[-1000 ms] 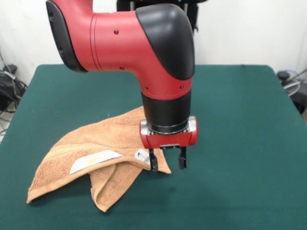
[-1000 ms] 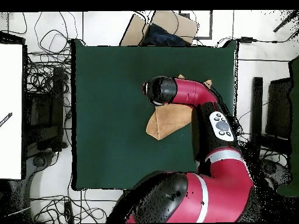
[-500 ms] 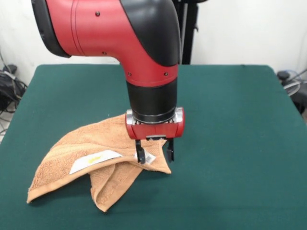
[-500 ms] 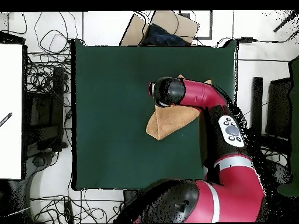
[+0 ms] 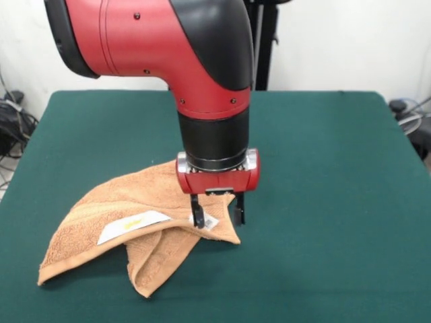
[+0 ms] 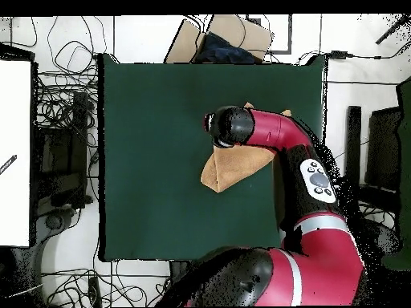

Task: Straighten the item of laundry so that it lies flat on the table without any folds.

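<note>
Here, hand [image 5: 217, 217] open, straddling folded towel's [image 5: 128, 225] corner

**Cloth, plastic and metal surfaces**

The towel [image 5: 128, 225] is peach-orange terry cloth, rough and looped, with smoother woven bands near one edge and a flat white tag [image 5: 133, 225] that looks like printed fabric. The table [image 5: 323, 202] wears matt dark green felt-like cloth. The arm [image 5: 202, 60] has glossy red and black plastic shells, with a shiny metal ring above the dull black pincer [image 5: 217, 217].
</note>
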{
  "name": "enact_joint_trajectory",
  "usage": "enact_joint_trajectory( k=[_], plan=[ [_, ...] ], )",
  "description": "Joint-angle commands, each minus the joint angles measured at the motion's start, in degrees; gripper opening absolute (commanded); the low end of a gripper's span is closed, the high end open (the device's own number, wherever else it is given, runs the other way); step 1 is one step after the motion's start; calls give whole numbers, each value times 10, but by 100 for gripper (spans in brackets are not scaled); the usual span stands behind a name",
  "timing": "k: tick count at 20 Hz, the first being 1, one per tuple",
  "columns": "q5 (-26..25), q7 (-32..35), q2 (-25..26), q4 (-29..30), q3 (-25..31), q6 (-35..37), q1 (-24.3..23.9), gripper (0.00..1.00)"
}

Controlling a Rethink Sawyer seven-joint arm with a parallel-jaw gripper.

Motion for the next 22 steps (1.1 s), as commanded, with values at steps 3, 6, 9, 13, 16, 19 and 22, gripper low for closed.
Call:
enact_joint_trajectory(
  k=[3,6,9,13,16,19,22],
  plan=[
    [-42,50,38,49,-18,-52,26,100],
    [-36,51,50,51,-19,-47,26,100],
    [-34,51,55,56,-17,-55,23,100],
    [-34,44,54,55,-15,-55,22,100],
    [-31,45,52,55,-15,-53,22,100],
    [-28,37,44,60,-12,-44,13,100],
    [-30,35,30,75,-15,-45,7,100]
  ],
)
